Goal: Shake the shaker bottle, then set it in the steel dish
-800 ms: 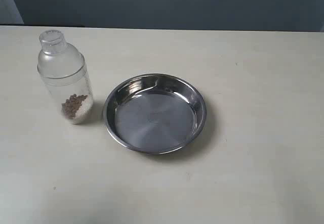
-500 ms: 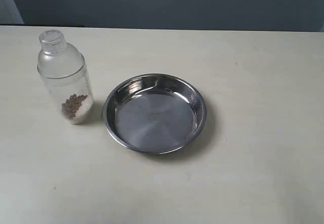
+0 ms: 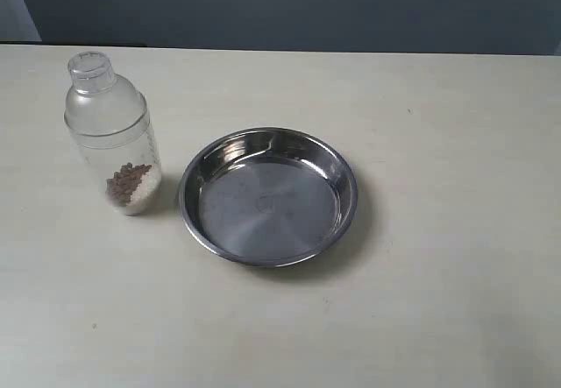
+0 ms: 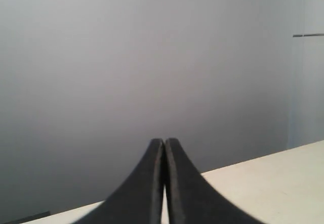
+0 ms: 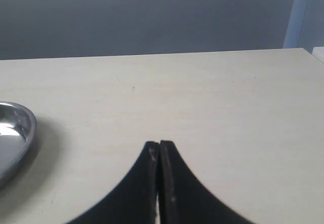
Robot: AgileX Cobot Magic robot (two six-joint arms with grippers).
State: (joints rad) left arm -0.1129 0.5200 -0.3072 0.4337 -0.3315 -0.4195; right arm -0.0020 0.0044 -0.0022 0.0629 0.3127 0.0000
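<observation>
The shaker bottle (image 3: 112, 134), clear frosted plastic with brown granules at its bottom, stands upright on the table at the left in the exterior view. Just to its right lies the steel dish (image 3: 268, 137), empty and shiny; its rim also shows in the right wrist view as the steel dish (image 5: 28, 128). Neither arm appears in the exterior view. My left gripper (image 4: 164, 142) is shut with its tips touching, nothing held, facing a grey wall above the table edge. My right gripper (image 5: 159, 144) is shut and empty, over bare table beside the dish.
The pale table (image 3: 438, 274) stretches to the right of the dish and along the front. A dark wall stands behind the table's far edge. A light vertical panel (image 5: 304, 16) stands past the table's far corner in the right wrist view.
</observation>
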